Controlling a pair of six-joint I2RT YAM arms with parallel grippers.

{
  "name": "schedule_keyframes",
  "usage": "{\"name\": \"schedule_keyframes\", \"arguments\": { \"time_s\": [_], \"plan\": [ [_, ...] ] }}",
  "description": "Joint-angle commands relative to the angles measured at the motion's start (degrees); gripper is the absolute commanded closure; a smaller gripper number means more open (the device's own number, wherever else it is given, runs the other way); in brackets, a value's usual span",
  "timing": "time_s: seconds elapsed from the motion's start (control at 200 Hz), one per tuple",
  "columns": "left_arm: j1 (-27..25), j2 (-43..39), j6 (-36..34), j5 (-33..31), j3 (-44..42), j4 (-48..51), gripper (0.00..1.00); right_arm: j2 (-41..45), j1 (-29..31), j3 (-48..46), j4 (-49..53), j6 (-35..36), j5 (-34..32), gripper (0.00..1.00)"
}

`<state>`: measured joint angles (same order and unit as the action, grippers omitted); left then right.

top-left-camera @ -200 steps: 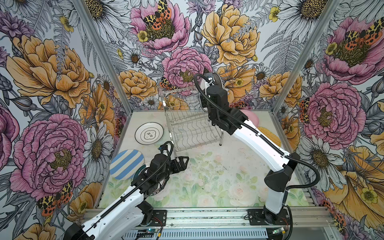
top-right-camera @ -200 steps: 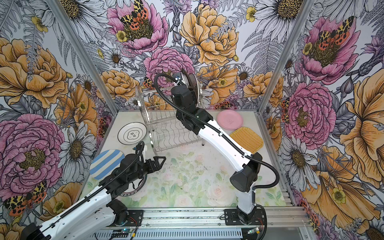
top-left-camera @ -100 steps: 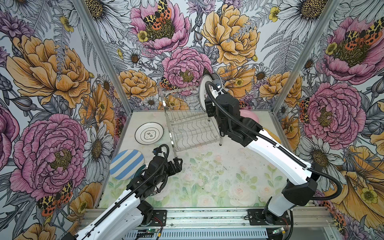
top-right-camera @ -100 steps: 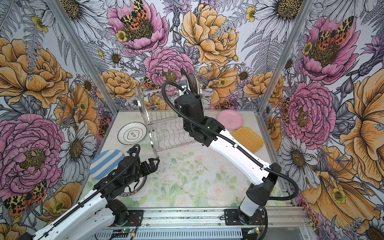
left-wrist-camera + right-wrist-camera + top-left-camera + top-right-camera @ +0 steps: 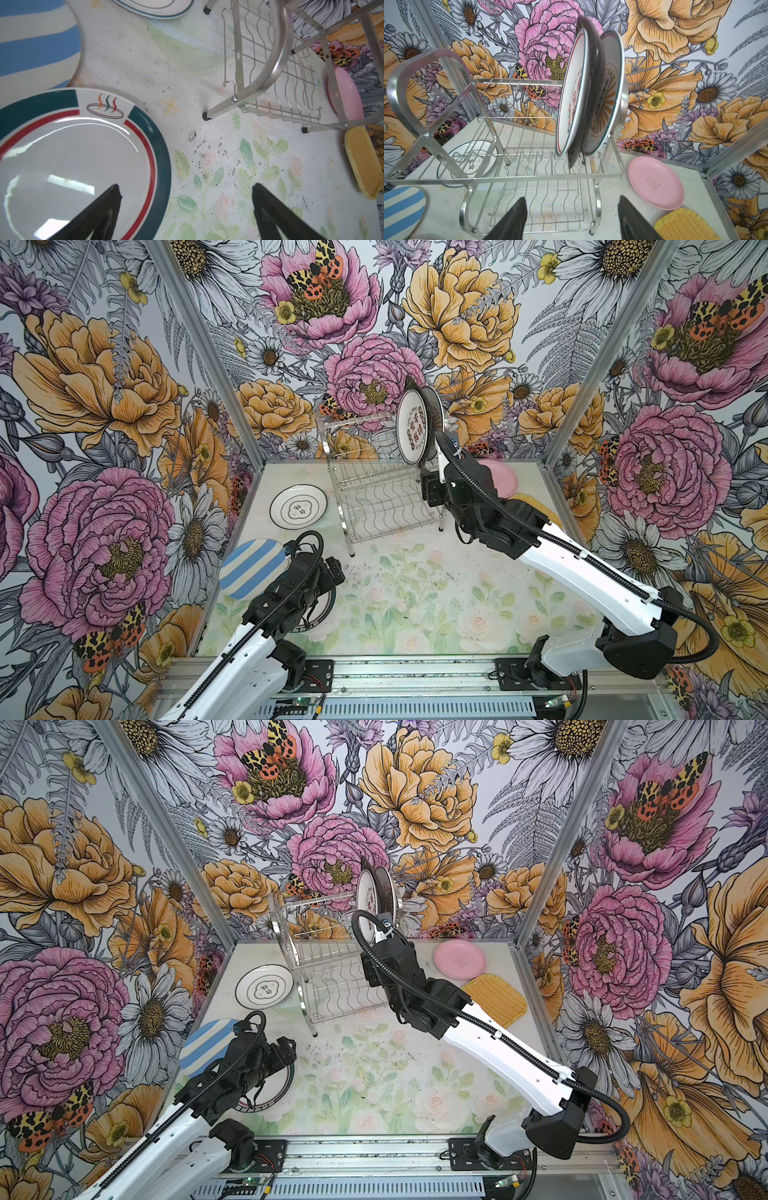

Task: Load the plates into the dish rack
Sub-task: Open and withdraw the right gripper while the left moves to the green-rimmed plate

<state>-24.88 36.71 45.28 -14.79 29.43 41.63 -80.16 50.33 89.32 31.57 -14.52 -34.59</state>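
Lower left of both top views: left gripper (image 5: 187, 209) hangs low over the table (image 5: 415, 593), fingers wide apart, holding nothing. In the left wrist view one finger is over the green-rimmed plate (image 5: 83, 158) and one is over bare table, so they straddle its rim. Likely step: pick this plate up.

To do it well, I'd come down at the rim, get the outer finger under the lip, pinch firmly and tip the plate upright before carrying. It's glossy and flat, so it may slip.

Striped plate (image 5: 253, 568) lies just beside it, left edge of the table. White ringed plate (image 5: 298, 506) is further back, left of the dish rack (image 5: 382, 502).

Right gripper (image 5: 571, 220) is in front of the rack's right end, fingers apart and empty. Pink plate (image 5: 460, 959) and yellow plate (image 5: 496, 1000) lie flat to the right of the rack.

Farthest: three plates stand on edge at the right end of the rack's top shelf. They are the red-print plate (image 5: 412, 427), a dark plate (image 5: 593, 83) and a sunburst plate (image 5: 609, 93). The lower shelf is empty. Three are loaded, five are on the table.

Hard to see:
- The green-rimmed plate is mostly under the left arm in the top views.
- The dark plate shows edge-on only, so its pattern is unreadable.
- The right fingertips are hidden behind the wrist in the top views.
- The pink plate is partly behind the right arm in a top view.
- I cannot tell which slots hold the racked plates.
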Motion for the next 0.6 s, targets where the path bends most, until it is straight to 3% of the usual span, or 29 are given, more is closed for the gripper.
{"name": "schedule_keyframes", "arguments": {
  "time_s": [0.0, 0.27, 0.595],
  "plan": [
    [3.1, -0.7, 0.7, -3.4, 1.7, 5.6, 0.01, 3.5, -0.1, -4.2, 2.8, -5.5, 3.2, 0.28],
    [10.4, 2.1, 1.1, -6.9, 2.6, 7.5, 0.01, 9.2, -2.3, -15.7, 3.9, -12.2, 8.8, 0.21],
    [26.0, 4.1, 1.4, -7.0, 2.2, 7.2, 0.01, 12.0, -6.4, -21.8, 4.0, -14.2, 12.6, 0.19]
  ]
}}
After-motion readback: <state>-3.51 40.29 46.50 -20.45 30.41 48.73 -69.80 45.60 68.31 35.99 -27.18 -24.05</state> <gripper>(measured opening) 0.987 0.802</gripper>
